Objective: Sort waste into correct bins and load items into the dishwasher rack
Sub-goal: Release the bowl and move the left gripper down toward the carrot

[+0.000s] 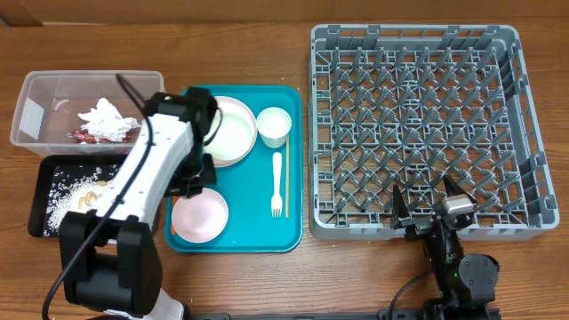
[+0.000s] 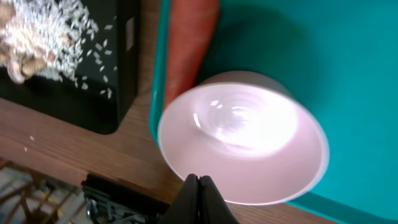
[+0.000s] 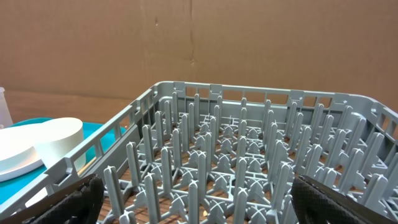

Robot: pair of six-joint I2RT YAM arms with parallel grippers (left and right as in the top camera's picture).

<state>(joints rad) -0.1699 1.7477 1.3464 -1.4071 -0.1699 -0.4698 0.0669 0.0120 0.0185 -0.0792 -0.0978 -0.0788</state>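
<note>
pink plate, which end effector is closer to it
Left. The left end effector sits shut at the edge of the pink plate; the right end effector is far off by the rack.

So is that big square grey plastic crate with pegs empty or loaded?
Empty: the large grey plastic crate shows only bare pegs and lattice floor, no dishes.

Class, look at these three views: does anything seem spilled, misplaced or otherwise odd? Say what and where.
Two things. A few white rice grains lie spilled on the wooden table, outside the black tray. An orange carrot sits at the edge of the teal tray beside the pink dish, among dishes rather than in a bin.
</note>
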